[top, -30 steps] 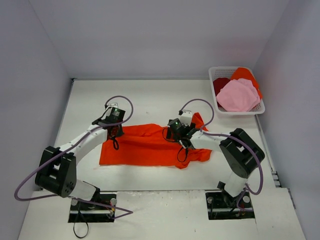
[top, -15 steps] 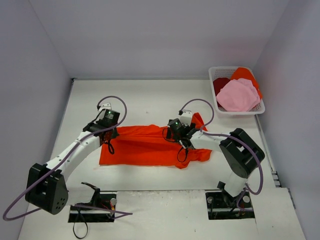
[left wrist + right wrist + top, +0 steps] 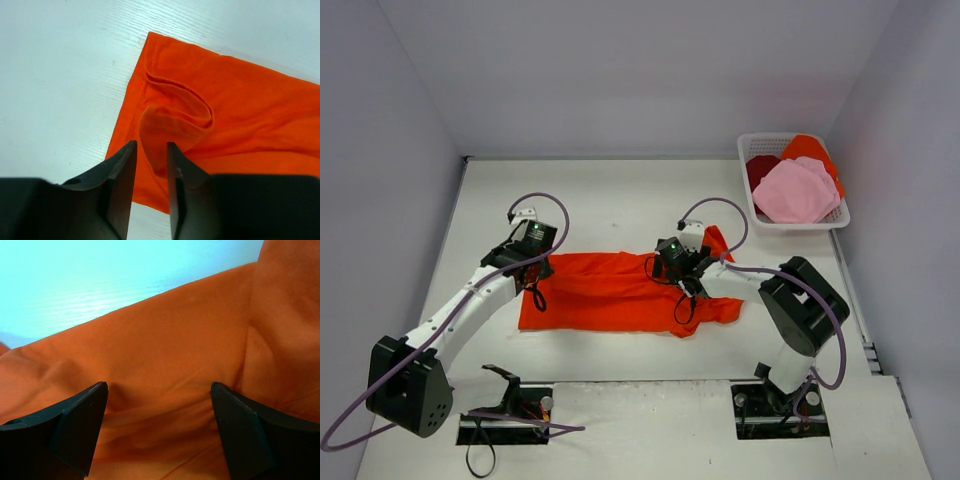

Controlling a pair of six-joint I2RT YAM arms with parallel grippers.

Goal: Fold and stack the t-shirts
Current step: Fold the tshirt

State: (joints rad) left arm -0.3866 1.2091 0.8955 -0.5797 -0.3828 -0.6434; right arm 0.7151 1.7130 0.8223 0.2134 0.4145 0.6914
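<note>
1. Closest to me, both arms rise from the near edge of the bench (image 3: 620, 195) and reach in toward its middle.
2. The large orange-red t-shirt (image 3: 605, 295) lies spread across the middle of the bench as a wide band. Its left end is fairly flat. Its right end is bunched, with one flap pointing toward the far side.
3. The left tool (image 3: 150, 147) sits at the shirt's far left corner, by the hem. Its jaws are narrow, with only a slim gap between them. A raised loop of cloth sits right in front of that gap, and I cannot tell whether the fingers touch it.
4. The right tool (image 3: 157, 392) is low over the right part of the same shirt. Its jaws are spread wide, one finger on each side of a wrinkled stretch of fabric, and they grip nothing.
5. Farthest off, in the far right corner, sits a white lattice basket (image 3: 798, 227). A light pink t-shirt (image 3: 795, 190) lies on top inside it. A dark red t-shirt (image 3: 760, 168) is at its left, and another orange t-shirt (image 3: 810, 148) is at the back.
</note>
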